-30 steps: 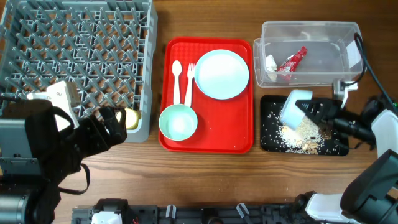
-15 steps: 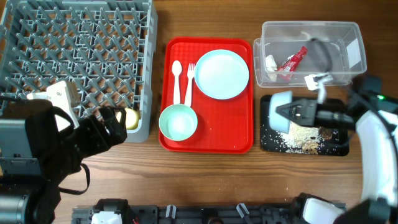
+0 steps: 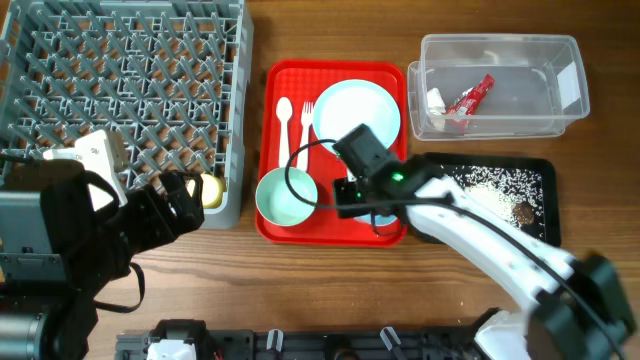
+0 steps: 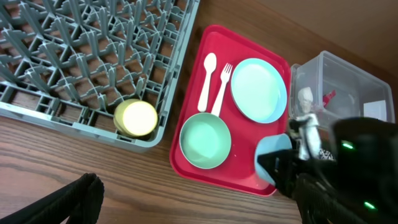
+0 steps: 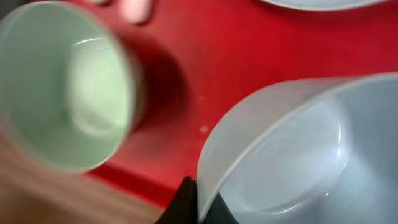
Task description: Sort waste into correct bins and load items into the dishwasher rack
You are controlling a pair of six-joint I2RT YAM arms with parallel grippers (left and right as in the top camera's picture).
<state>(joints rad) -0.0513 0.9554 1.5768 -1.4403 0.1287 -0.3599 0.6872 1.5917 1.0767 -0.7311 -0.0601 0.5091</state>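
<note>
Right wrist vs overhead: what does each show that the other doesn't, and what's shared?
Only right wrist: a close view of the pale blue bowl, with the right gripper pinching its rim; in the overhead, the arm covers part of it. Only overhead: the dishwasher rack, the clear tub holding the red wrapper, and the black tray with crumbs. Both: the pale green bowl sitting on the red tray.
</note>
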